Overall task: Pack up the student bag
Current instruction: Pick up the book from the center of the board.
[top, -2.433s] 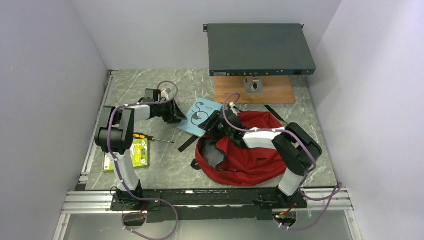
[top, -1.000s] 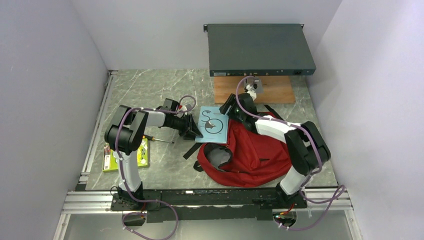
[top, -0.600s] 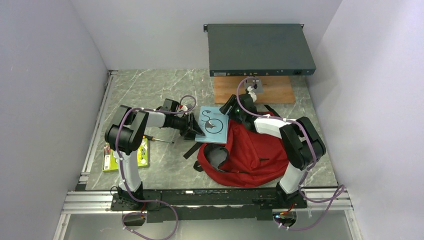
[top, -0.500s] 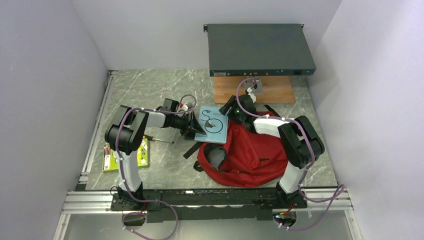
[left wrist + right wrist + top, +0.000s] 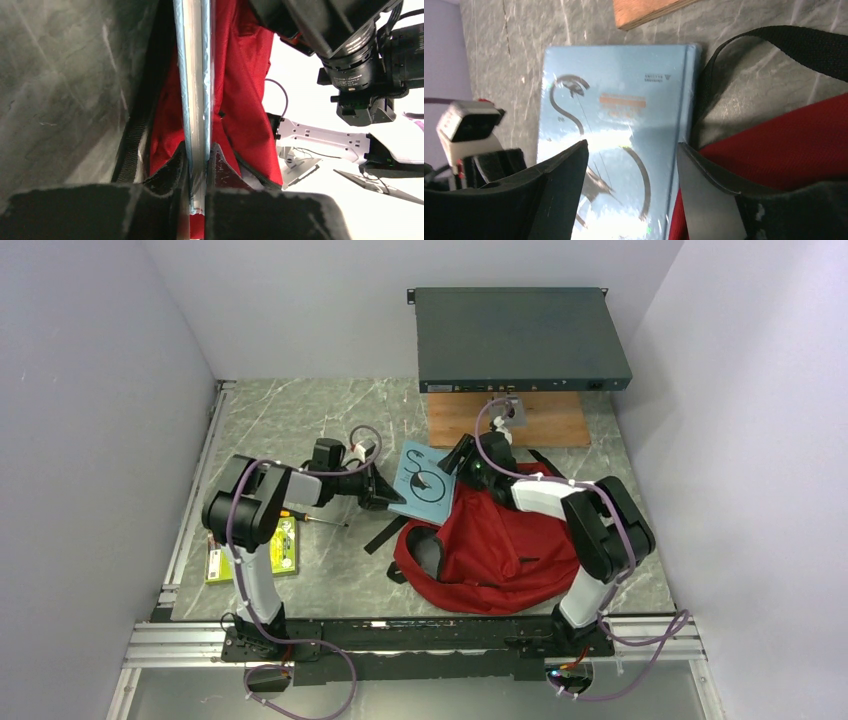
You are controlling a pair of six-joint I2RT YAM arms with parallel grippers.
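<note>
From the left wrist I'm seeing the blue book (image 5: 192,75) only edge-on, its far end running off the top. From the right wrist, the fingers (image 5: 559,195) of the right gripper (image 5: 632,145) are covering its lower corners and its small print is blurring. From above, the right arm (image 5: 600,530) is masking part of the student bag (image 5: 500,555), and the left arm (image 5: 245,505) is hiding the middle of the green packet (image 5: 283,545).

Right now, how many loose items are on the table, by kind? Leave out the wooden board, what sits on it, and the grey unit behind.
Books: 1 (light blue book)
Packets: 1 (green packet)
Bags: 1 (student bag)
Screwdrivers: 1 (screwdriver)
Total: 4
</note>
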